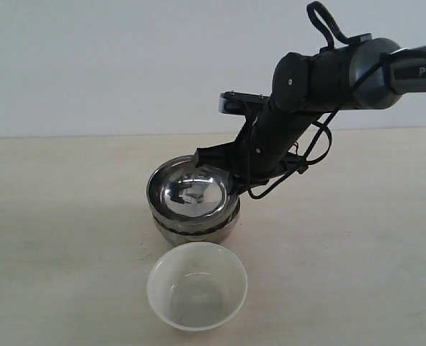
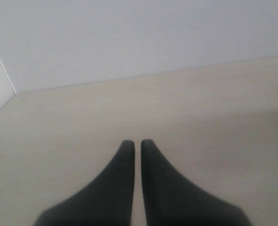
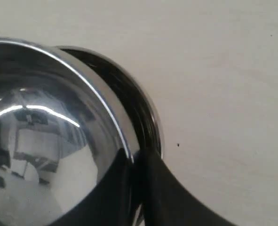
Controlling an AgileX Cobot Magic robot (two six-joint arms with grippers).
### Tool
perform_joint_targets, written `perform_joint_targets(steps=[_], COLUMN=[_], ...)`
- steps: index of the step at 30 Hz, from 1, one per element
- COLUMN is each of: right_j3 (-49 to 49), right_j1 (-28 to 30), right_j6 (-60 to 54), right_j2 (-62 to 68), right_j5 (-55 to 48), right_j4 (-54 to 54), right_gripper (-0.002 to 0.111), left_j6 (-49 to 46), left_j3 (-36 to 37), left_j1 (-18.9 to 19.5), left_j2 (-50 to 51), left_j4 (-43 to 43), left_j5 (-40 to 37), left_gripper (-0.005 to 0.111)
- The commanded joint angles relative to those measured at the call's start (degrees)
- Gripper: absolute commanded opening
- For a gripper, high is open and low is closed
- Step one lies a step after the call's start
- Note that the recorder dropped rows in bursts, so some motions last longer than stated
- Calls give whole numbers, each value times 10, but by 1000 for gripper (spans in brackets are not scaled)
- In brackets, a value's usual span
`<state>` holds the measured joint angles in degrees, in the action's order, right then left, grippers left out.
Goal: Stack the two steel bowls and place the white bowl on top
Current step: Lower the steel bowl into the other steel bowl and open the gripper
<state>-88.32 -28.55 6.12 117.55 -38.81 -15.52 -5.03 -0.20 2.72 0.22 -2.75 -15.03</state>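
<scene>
Two steel bowls sit one over the other at the table's middle. The upper steel bowl (image 1: 192,193) (image 3: 40,141) tilts slightly toward the front, above the lower steel bowl (image 1: 198,232), whose dark rim (image 3: 141,110) shows beside it. My right gripper (image 1: 231,186) (image 3: 138,157) is shut on the upper bowl's right rim, one finger inside and one outside. Whether the upper bowl rests fully in the lower one I cannot tell. The white bowl (image 1: 197,285) stands upright and empty just in front of the stack. My left gripper (image 2: 137,142) is shut on nothing over bare table and is out of the exterior view.
The pale wooden table (image 1: 357,252) runs back to a white wall (image 1: 90,58). My right arm (image 1: 321,72) reaches down from the upper right over the stack. In the left wrist view the table (image 2: 214,108) meets the wall at a corner.
</scene>
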Motion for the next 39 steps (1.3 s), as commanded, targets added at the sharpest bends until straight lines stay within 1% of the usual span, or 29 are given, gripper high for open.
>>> perform_joint_targets(steps=[1, 2, 3, 5, 6, 7, 8, 9, 11, 14, 17, 19, 20, 21, 37, 38, 39], right_j3=[-3, -3, -3, -3, -3, -3, -3, -3, -3, -3, -3, -3, -3, -3, -3, -3, -3], right_j1=[1, 1, 1, 1, 1, 1, 1, 1, 1, 1, 1, 1, 1, 1, 1, 1, 1], right_j6=[-5, -5, -5, -5, -5, -5, -5, -5, -5, -7, -11, -11, -11, -13, -22, -23, -27], right_j2=[-3, -3, -3, -3, -3, -3, -3, -3, -3, -3, -6, -10, -15, -18, -14, -14, -14], right_j5=[-5, -6, -6, -6, -5, -5, -5, -6, -12, -18, -30, -40, -45, -48, -52, -52, -51], right_j4=[-5, -5, -5, -5, -5, -5, -5, -5, -5, -3, 7, 14, 16, 16, -1, -1, -1], right_gripper=[2, 5, 10, 23, 34, 40, 45, 48, 46, 39, 24, 11, 2, 0, 0, 2, 11], left_j6=[6, 6, 6, 6, 6, 6, 6, 6, 6, 6, 6, 6, 6, 6, 6, 6, 6], left_j3=[2, 2, 2, 2, 2, 2, 2, 2, 2, 2, 2, 2, 2, 2, 2, 2, 2], left_j1=[0, 0, 0, 0, 0, 0, 0, 0, 0, 0, 0, 0, 0, 0, 0, 0, 0], left_j2=[-2, -2, -2, -2, -2, -2, -2, -2, -2, -2, -2, -2, -2, -2, -2, -2, -2], left_j4=[4, 4, 4, 4, 4, 4, 4, 4, 4, 4, 4, 4, 4, 4, 4, 4, 4], left_j5=[4, 4, 4, 4, 4, 4, 4, 4, 4, 4, 4, 4, 4, 4, 4, 4, 4], left_gripper=[4, 4, 4, 4, 4, 4, 4, 4, 4, 4, 4, 4, 4, 4, 4, 4, 4])
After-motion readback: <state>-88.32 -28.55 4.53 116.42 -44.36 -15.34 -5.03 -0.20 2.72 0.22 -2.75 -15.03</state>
